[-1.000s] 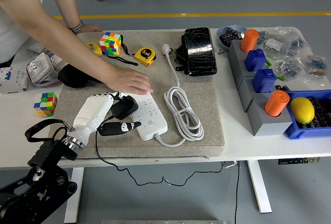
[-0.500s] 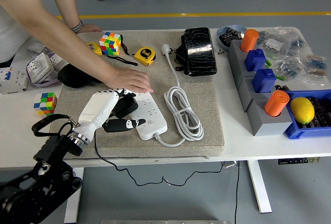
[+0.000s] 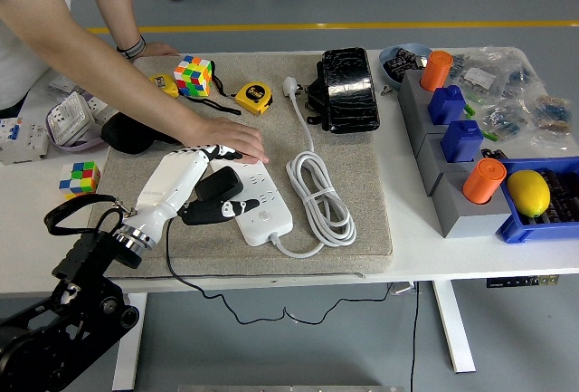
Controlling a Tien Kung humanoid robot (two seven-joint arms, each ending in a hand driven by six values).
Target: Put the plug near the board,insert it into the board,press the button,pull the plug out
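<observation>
A white power strip [image 3: 264, 205] lies on the grey mat [image 3: 362, 202], its white cable [image 3: 317, 195] coiled to the right. My left hand [image 3: 217, 195], white with black fingertips, is open around a black plug [image 3: 220, 184] at the strip's left end. Whether the plug's pins are in a socket is hidden. A thin black cord [image 3: 181, 279] runs from the plug off the table's front edge. A person's hand [image 3: 231, 141] presses down on the strip's far end. My right hand is out of view.
On the mat's far side are a Rubik's cube [image 3: 194, 75], a yellow tape measure [image 3: 254, 97] and a black pouch [image 3: 346, 89]. Grey blocks with orange and blue pieces [image 3: 457, 138] and a blue bin holding a lemon [image 3: 528, 192] stand at the right. A second cube [image 3: 80, 179] is at the left.
My left hand's fingers have come away from the black plug, which has stayed about where it was at the strip's left end. The person's hand stays on the strip.
</observation>
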